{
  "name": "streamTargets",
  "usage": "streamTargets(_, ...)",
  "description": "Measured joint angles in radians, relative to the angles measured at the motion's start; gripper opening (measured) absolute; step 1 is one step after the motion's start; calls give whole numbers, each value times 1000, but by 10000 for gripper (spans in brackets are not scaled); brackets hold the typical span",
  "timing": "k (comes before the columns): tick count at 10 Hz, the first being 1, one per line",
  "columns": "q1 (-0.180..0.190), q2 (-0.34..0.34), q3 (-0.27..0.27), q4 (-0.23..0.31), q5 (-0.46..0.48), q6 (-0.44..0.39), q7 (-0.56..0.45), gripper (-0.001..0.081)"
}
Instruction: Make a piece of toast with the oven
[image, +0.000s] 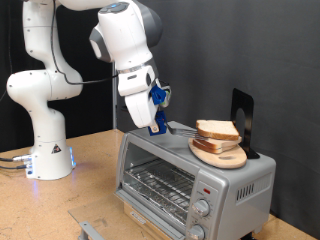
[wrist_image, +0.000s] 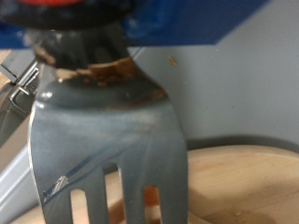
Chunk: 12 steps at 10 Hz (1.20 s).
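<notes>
White Panda arm reaches down over the oven (image: 190, 180), a silver-grey countertop box sitting on the wooden tabletop (image: 95, 165) toward the exterior view's lower right. Oven door open; wire rack visible through the open front; two round knobs and a small red light on the panel at the exterior view's right end. On the oven's roof sits a round wooden plate (image: 222, 157) carrying a small pile of bread slices (image: 217, 133), pale with tan crusts. Which one is the piece of toast cannot be told; all the bread in view lies on that plate, none inside the oven. A dark upright stand (image: 243, 118) rises just behind the plate. The gripper (image: 157, 122), with blue parts, hangs above the roof's left portion in the exterior view, just beside the plate. A metal fork-like spatula (wrist_image: 107, 131) juts from it toward the bread; the wrist view shows its grey blade close up, slotted at the tip, with brown crumbs or residue near the neck and the plate's wooden rim (wrist_image: 243, 173) beyond. The fingers are clamped on the tool's handle; the fingers themselves are visible in the exterior view.
</notes>
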Motion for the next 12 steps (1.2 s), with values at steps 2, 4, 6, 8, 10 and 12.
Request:
streamTargets(2, 5, -8, 8, 1, 3, -5, -2, 263)
streamTargets(4, 8, -16, 16, 1, 3, -13, -2, 263)
streamTargets(6, 9, -19, 24, 1, 3, -17, 3, 263)
streamTargets(8, 9, -19, 30, 1, 0, -17, 18, 263)
streamTargets(10, 9, -15, 32, 1, -12, -21, 41, 263)
streamTargets(12, 9, -10, 33, 1, -25, -36, 58, 263)
